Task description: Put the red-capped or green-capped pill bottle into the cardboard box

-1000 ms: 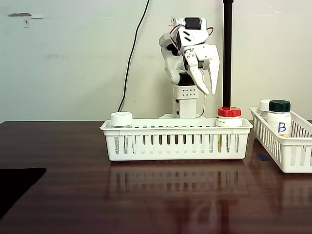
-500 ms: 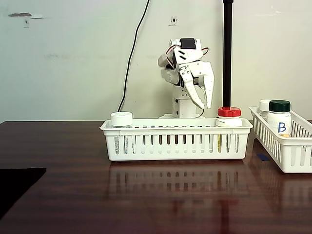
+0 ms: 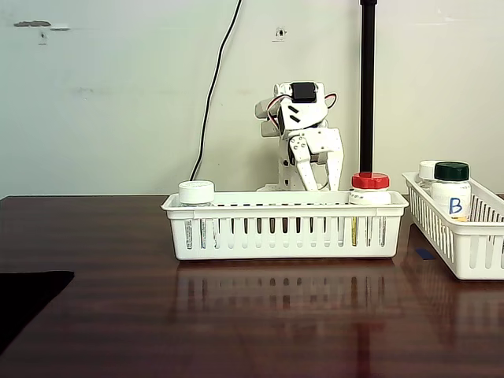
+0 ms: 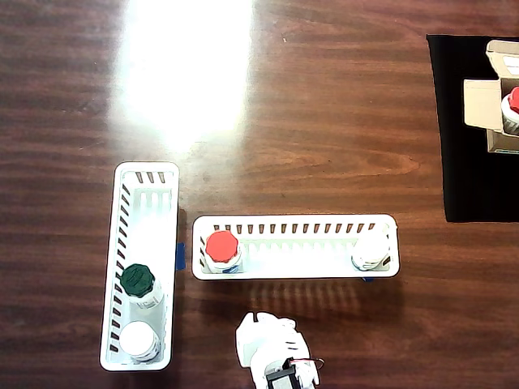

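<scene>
so the white arm's claw [image 3: 320,175] is pointing down behind the long white basket [image 3: 285,228] in the fixed view, fingers closed together with nothing between them; it hangs just left of the pill bottle [image 3: 370,189] there, not touching it as far as i can see; the red-capped bottle stands upright at one end of that basket, right end in the fixed view, left end from overhead [image 4: 221,250]; a white-capped bottle [image 3: 196,193] stands at the opposite end of the same basket; a second white basket [image 4: 139,263] sits beside it at a right angle, holding a dark-green-capped bottle [image 3: 451,187] with a blue b on it and another white-capped one [image 4: 139,340] next to it; the cardboard box [image 4: 496,97] is well away at the far corner of the dark wooden counter [image 4: 324,105] on a black mat [image 4: 469,162], flaps open, cut off by the frame edge; something red-topped shows inside it, can't tell what exactly
</scene>
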Robot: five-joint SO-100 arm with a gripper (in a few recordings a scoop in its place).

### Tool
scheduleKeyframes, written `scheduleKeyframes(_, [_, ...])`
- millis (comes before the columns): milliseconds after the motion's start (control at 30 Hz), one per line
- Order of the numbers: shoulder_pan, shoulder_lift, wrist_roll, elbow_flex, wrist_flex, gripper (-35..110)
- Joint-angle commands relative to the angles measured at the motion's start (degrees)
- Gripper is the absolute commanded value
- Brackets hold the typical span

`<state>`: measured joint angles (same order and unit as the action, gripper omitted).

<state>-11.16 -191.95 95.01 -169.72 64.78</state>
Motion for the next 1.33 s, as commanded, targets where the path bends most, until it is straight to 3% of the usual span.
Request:
scheduleKeyframes(0, [-6.15, -4.92, -2.55, 0.09, 0.70, 2])
scheduleKeyframes(333, [-14.94, -4.83, -30.85, 0.09, 0.70, 2])
scheduleKeyframes(500, [-14.77, -4.83, -38.85, 0.09, 0.70, 2])
scheduleKeyframes(833, [-14.77, -4.83, -47.11, 0.09, 0.70, 2])
scheduleKeyframes(1300, [-14.77, -4.83, -50.54, 0.09, 0.70, 2])
